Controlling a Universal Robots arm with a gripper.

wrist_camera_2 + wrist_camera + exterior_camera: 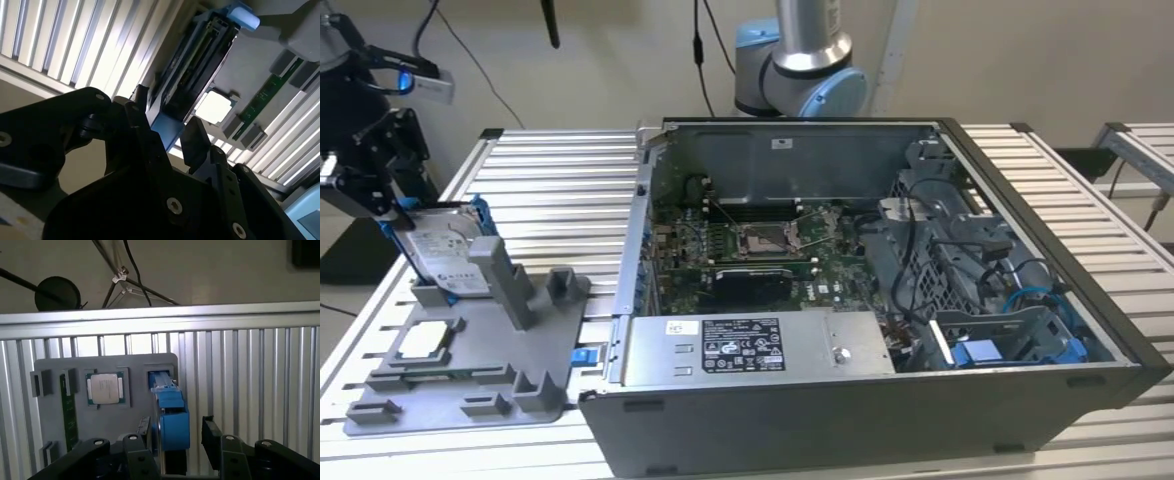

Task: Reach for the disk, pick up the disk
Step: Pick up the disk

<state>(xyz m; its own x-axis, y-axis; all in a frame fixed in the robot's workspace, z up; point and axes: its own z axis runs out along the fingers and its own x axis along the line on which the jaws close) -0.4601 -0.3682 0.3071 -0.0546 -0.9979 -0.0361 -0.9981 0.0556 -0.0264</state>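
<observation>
The disk (438,252) stands on edge in a slot of the grey fixture (467,385) at the exterior view's left, with a silver face, a white label and a blue frame. My gripper (387,207) is at the disk's upper end. In the first wrist view the gripper (175,434) is open; its black fingers (144,432) straddle the blue-framed disk (172,422) with a small gap on each side. The second wrist view shows the same, with the blue edge of the disk (197,65) running up between the fingertips of the gripper (169,131).
A square silver chip (430,340) and a green memory stick (68,412) lie in the fixture's other pockets. An open computer case (854,300) stands to the exterior view's right. The arm's base (801,60) stands behind the case, at the far edge of the slatted metal table (560,180).
</observation>
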